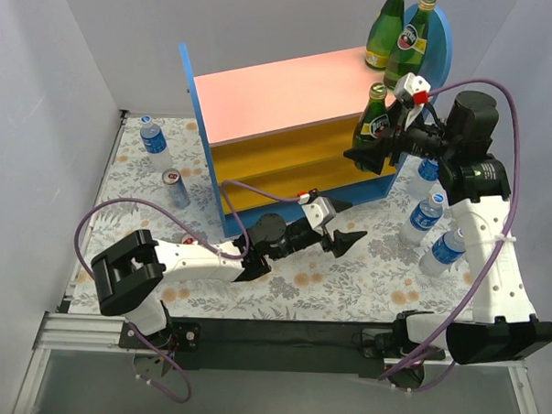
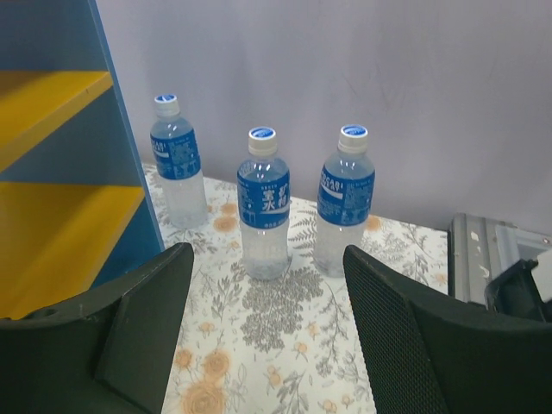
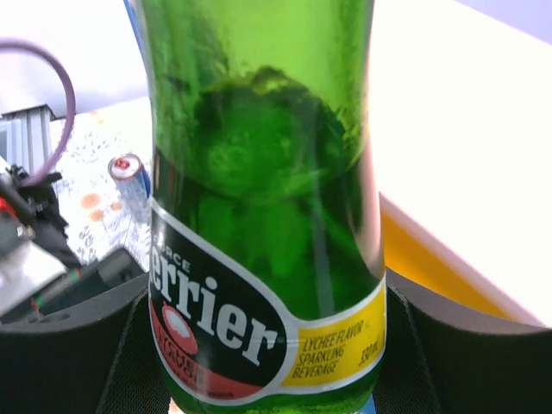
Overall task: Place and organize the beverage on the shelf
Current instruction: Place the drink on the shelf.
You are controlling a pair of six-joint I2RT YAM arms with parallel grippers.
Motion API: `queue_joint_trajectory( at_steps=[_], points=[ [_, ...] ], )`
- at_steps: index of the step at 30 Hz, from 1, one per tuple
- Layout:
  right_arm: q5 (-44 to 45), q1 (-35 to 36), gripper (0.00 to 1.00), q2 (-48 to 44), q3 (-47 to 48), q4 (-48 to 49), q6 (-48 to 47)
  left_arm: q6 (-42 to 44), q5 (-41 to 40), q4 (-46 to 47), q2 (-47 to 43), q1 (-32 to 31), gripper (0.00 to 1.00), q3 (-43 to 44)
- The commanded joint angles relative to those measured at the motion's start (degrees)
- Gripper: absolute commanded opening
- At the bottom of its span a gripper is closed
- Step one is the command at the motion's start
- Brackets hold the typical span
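Observation:
The shelf (image 1: 281,93) stands at the back with a pink top board and orange boards (image 2: 52,216) below. Two green glass bottles (image 1: 386,33) (image 1: 412,39) stand on its top at the far right. My right gripper (image 1: 381,149) (image 3: 267,362) is shut on a third green bottle (image 1: 373,120) (image 3: 267,216), held up by the shelf's right front corner. My left gripper (image 1: 347,227) (image 2: 267,289) is open and well above the table, facing three clear blue-labelled bottles (image 2: 178,164) (image 2: 264,203) (image 2: 345,198) standing right of the shelf.
A fourth clear bottle (image 1: 155,145) and a silver-red can (image 1: 175,188) (image 3: 129,177) stand left of the shelf. White walls close in the flowered table (image 1: 346,283). The right arm's base (image 2: 500,259) sits nearer than the three bottles.

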Motion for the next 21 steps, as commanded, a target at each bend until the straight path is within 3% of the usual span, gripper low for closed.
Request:
queue_joint_trajectory(
  at_steps=[1,15,21],
  points=[
    [-0.1,1.5,0.01,0.7,8.4,6.2,2.8,2.0,-1.9,5.1,0.9,0.1,0.69,4.2],
    [5.7,3.4,0.01,13.6,27.2,7.9,6.8,1.4,-3.7,4.7,2.9,0.7,0.7,6.4],
    [9.7,4.5,0.01,18.1,31.0,9.4,7.6,1.4,-3.8,4.2,1.4,1.0,0.69,5.0]
  ],
)
